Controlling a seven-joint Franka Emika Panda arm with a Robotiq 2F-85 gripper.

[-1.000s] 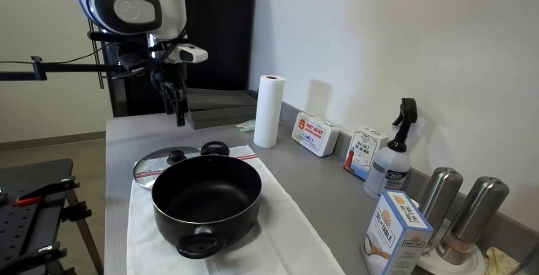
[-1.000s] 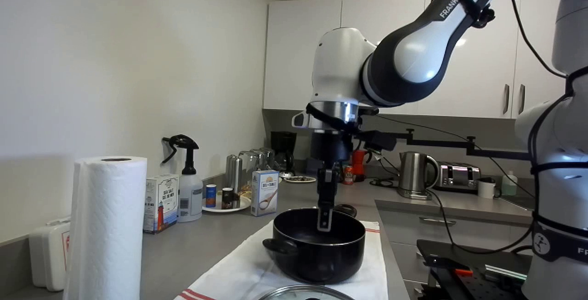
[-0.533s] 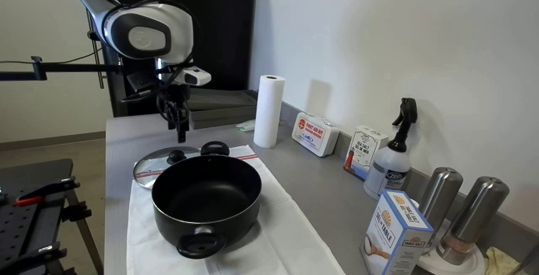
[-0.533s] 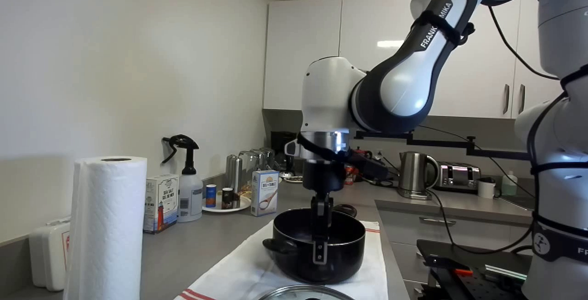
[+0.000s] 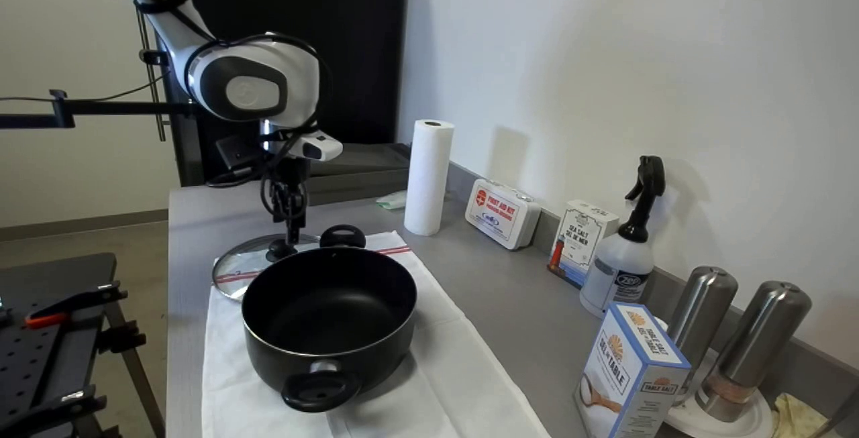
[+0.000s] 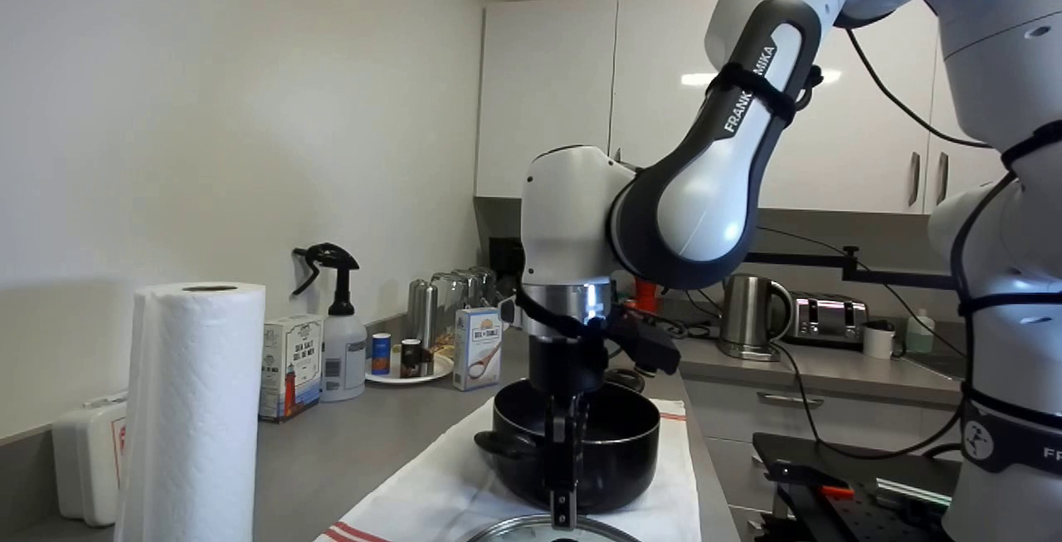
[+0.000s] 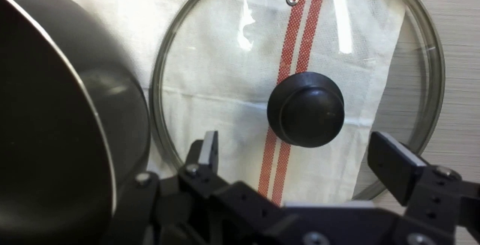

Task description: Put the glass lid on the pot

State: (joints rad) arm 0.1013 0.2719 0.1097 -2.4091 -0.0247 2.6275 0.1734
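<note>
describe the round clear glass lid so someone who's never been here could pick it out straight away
On the grey countertop lies a white cloth with red stripes, bearing a wide, round black pot. Beside the pot, reaching past the cloth's edge, is the round clear glass lid. Unlike the pot, it is see-through, showing striped cloth beneath, with a black knob in its middle.

In an exterior view, the pot [image 5: 329, 320] stands on the cloth [image 5: 456, 374]; the glass lid [image 5: 247, 265] lies at its far left (partly on the cloth, partly over the counter [image 5: 503, 300]), beneath the gripper [image 5: 292, 238]. A paper roll [image 5: 429, 180] stands at the back near the middle, a salt box [image 5: 631, 374] near right.
</note>
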